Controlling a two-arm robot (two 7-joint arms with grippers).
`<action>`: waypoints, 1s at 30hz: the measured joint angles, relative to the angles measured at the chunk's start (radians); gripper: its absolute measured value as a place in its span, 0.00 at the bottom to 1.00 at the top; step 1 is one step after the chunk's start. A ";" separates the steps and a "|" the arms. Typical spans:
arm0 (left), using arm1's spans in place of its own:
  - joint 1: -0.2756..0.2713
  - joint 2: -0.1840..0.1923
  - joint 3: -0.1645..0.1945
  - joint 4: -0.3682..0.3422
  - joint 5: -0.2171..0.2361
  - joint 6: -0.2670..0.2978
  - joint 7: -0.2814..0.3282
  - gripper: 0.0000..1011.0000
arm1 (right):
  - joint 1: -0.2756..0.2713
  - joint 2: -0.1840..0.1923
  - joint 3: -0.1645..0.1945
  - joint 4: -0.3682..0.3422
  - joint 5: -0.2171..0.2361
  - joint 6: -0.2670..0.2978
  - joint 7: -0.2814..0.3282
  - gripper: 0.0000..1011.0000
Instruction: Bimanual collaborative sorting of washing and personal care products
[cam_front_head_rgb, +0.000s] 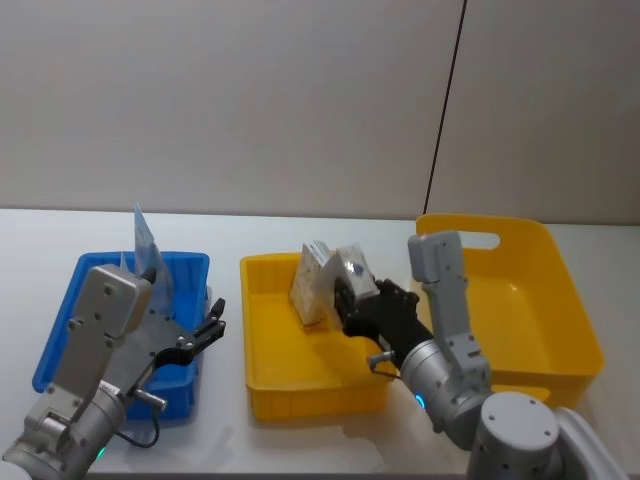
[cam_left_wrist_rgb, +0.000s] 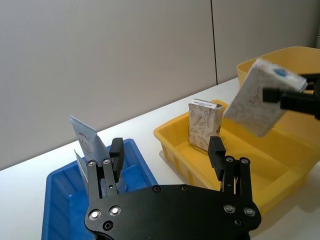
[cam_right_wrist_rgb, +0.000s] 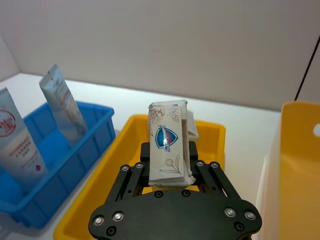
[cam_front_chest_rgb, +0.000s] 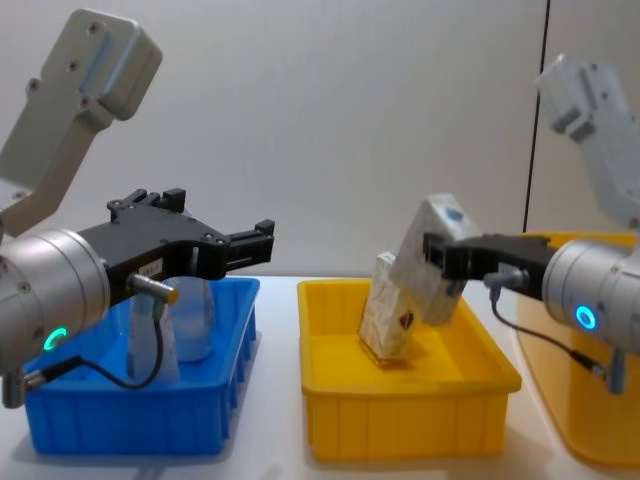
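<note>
Right wrist view: the right gripper (cam_right_wrist_rgb: 168, 172) pinches a marbled beige carton (cam_right_wrist_rgb: 167, 137) by its sides, a blue shield logo on its narrow face, above the glossy yellow tray (cam_right_wrist_rgb: 125, 135). Left wrist view adds a second carton (cam_left_wrist_rgb: 204, 125) standing upright inside that tray, and shows the held one tilted. Left of the tray, the left gripper (cam_front_chest_rgb: 262, 243) hangs with fingers spread wide over flat-ended pale blue tubes (cam_right_wrist_rgb: 62, 107) in a blue tray (cam_right_wrist_rgb: 95, 130)

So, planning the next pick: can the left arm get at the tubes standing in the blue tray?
Probably yes: the left gripper hangs open by the edge of the blue tray, and nothing covers the upright tubes.
</note>
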 joint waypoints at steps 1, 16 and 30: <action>0.000 0.000 0.000 0.000 0.000 0.000 0.000 0.99 | -0.003 0.001 0.002 -0.008 -0.003 -0.021 0.001 0.36; 0.000 0.000 0.000 0.000 0.000 0.000 0.000 0.99 | -0.068 0.021 0.057 -0.138 -0.066 -0.098 -0.076 0.36; 0.000 0.000 0.000 0.000 0.000 0.000 0.000 0.99 | -0.154 0.035 0.142 -0.268 -0.104 -0.006 -0.176 0.36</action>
